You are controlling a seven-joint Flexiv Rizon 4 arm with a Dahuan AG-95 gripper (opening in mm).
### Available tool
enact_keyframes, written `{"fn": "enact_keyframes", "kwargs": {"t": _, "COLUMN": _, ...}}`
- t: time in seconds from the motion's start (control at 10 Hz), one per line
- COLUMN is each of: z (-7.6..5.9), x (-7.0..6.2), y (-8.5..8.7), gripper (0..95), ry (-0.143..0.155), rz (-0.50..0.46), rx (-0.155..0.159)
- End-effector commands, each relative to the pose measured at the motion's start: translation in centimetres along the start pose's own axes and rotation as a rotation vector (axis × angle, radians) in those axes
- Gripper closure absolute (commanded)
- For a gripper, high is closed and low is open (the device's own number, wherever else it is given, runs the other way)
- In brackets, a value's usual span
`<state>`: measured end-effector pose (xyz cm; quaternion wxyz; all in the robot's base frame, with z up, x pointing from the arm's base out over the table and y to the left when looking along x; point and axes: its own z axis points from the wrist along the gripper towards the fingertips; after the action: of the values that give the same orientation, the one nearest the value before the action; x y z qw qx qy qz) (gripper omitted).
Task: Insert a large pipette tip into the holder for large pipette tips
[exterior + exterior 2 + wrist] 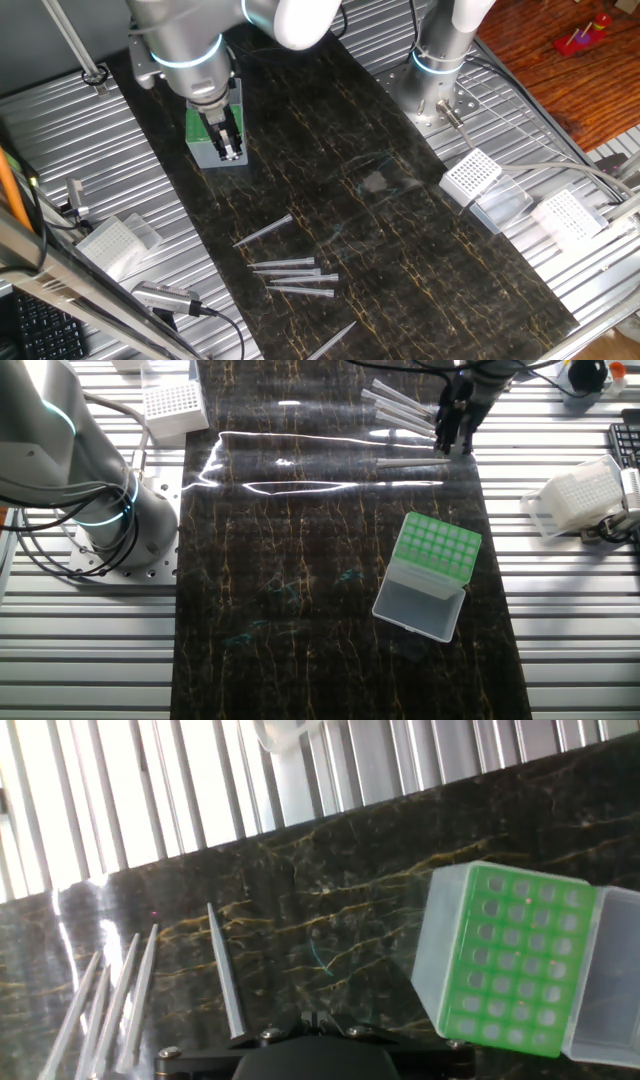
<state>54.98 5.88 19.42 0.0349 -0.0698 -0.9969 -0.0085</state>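
Note:
The holder for large pipette tips is a green perforated rack in a pale casing, its lid lying open on the dark mat. It also fills the right of the hand view and shows partly behind the hand. Several large pipette tips lie loose on the mat, two apart from the bunch. My gripper hangs high over the mat between the tips and the holder. Its fingers stand together, shut, with nothing seen between them.
White perforated racks with clear lids stand on the ribbed table: two at one side, one at the other. A second arm's base is bolted beside the mat. A keyboard sits at the table's edge.

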Motion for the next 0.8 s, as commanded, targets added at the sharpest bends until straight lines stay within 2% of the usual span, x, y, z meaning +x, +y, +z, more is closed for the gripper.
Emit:
{"fn": "enact_keyframes", "kwargs": {"t": 0.1, "z": -0.02, "x": 0.28, "y": -0.25, "gripper": 95.0, "ry": 0.016, "rz": -0.071, "rx": 0.024}}
{"fn": "enact_keyframes", "kwargs": {"t": 0.4, "z": -0.02, "x": 0.28, "y": -0.25, "gripper": 95.0, "ry": 0.026, "rz": -0.118, "rx": 0.026}}
{"fn": "enact_keyframes", "kwargs": {"t": 0.6, "z": -0.02, "x": 0.29, "y": -0.26, "gripper": 95.0, "ry": 0.055, "rz": -0.120, "rx": 0.027}}
{"fn": "enact_keyframes", "kwargs": {"t": 0.8, "z": -0.02, "x": 0.29, "y": -0.26, "gripper": 95.0, "ry": 0.058, "rz": -0.110, "rx": 0.030}}
